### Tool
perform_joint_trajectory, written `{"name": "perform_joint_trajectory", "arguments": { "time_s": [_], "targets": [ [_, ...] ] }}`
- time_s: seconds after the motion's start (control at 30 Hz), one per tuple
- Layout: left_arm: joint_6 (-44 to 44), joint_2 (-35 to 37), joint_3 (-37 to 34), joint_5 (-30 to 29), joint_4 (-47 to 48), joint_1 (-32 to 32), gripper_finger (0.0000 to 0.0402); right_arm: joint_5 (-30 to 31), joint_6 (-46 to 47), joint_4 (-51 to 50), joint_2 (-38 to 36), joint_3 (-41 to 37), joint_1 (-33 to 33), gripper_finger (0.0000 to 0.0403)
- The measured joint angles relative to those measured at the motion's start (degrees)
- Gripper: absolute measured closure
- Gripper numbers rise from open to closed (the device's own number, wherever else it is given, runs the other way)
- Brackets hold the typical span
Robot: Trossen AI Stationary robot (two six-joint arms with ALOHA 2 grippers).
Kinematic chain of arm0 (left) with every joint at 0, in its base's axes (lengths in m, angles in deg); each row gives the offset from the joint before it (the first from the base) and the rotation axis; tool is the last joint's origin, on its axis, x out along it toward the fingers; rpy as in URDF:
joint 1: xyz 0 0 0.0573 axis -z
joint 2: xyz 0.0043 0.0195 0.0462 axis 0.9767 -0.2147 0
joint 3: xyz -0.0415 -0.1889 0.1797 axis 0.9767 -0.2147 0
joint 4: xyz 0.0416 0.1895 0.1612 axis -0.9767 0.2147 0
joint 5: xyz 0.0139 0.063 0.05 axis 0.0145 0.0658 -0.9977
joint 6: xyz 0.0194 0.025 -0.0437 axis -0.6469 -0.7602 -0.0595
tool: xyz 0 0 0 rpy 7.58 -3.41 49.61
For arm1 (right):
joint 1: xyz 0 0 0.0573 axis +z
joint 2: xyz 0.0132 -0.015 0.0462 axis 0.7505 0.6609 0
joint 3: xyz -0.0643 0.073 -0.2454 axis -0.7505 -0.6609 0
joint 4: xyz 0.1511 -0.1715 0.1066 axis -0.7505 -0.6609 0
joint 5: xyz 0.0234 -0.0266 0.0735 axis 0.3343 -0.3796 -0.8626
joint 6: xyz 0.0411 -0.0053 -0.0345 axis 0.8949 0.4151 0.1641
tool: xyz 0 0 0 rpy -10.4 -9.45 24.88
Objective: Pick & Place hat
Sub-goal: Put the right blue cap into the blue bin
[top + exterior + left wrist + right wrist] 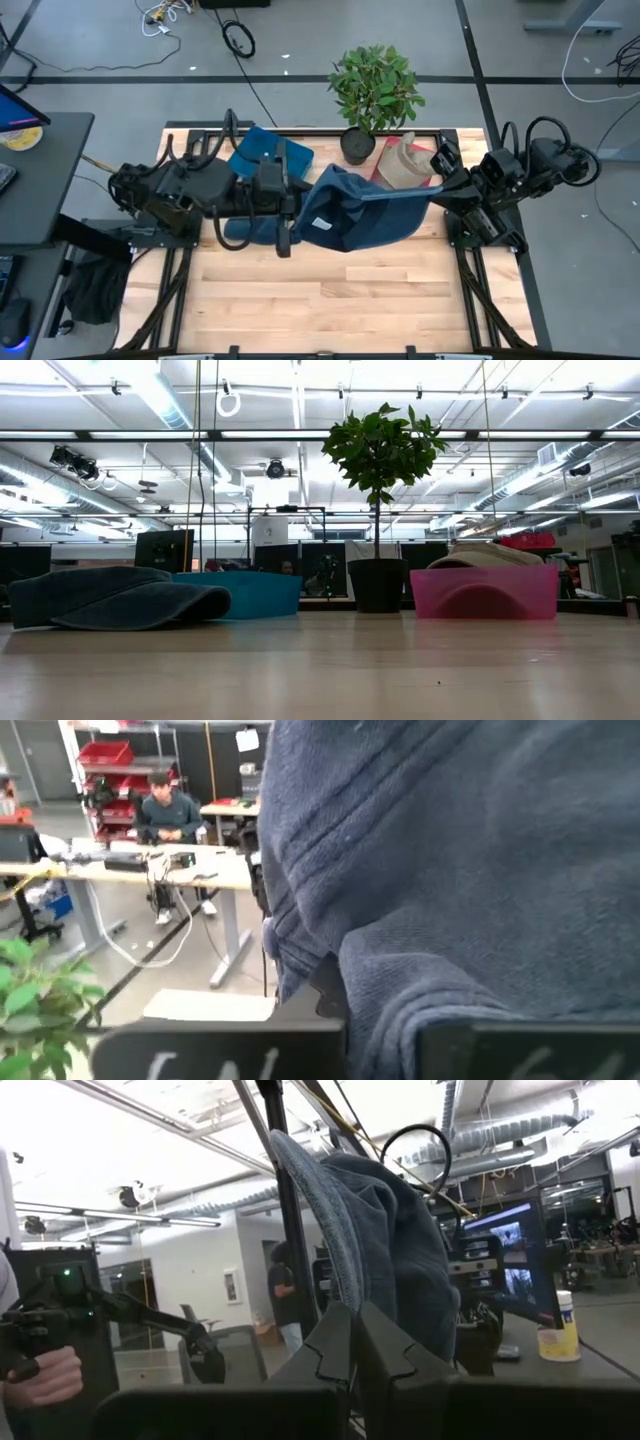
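Observation:
A dark blue hat (365,218) hangs spread between my two grippers above the table's far half; a white label (320,223) shows on it. My left gripper (292,205) is shut on its left end, where blue cloth (450,870) fills the left wrist view. My right gripper (437,190) is shut on its right end. The low view shows neither gripper nor this hat. A second dark hat (110,600) lies flat on the table at the left. My left gripper pinches a bunched fold of the hat's cloth (400,1005) between its two fingers, coming level from the table's left. The hat is clear of the table. My right gripper (355,1335) pinches a thin edge of the hat (342,1265) between its fingertips, coming from the table's right and slanting slightly up. The hat rises past the fingers and runs off toward the left arm.
A blue bin (265,150) stands at the far left. A potted plant (372,95) is at the far middle, and beside it a pink bin (400,160) holds tan hats. The near half of the wooden table (330,300) is bare. A person sits in the room behind.

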State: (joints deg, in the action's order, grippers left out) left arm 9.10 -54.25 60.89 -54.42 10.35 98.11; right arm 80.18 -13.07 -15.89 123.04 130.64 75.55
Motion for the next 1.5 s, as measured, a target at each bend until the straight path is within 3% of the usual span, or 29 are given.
{"name": "perform_joint_trajectory", "arguments": {
  "time_s": [0.13, 0.33, 0.73, 0.93, 1.13, 1.5],
  "targets": [
    [0.75, 0.00, 0.00, -2.27, 1.58, 0.99, 0.0397, 0.10, -0.01, -0.07, 0.00, 0.00, 0.00, 0.0403],
    [0.54, 1.61, 0.00, -10.73, 6.80, 4.25, 0.0398, -0.45, 1.81, -0.30, 0.00, 0.00, 0.00, 0.0379],
    [4.38, 8.09, 0.04, -31.14, 17.60, 12.62, 0.0400, -0.51, 2.80, 0.17, -0.24, 0.00, -0.11, 0.0236],
    [6.52, 8.37, 0.04, -37.97, 18.87, 14.16, 0.0400, 4.18, 2.11, 0.21, -0.76, 0.00, -0.13, 0.0175],
    [8.36, 6.86, -0.02, -39.75, 19.14, 11.11, 0.0400, 8.23, 2.51, -1.19, -0.76, 0.00, -0.15, 0.0155],
    [14.35, 3.34, -0.02, -40.80, 24.58, 2.90, 0.0400, 8.45, 3.88, -4.22, -0.70, 0.00, -0.15, 0.0154]
  ]
}}
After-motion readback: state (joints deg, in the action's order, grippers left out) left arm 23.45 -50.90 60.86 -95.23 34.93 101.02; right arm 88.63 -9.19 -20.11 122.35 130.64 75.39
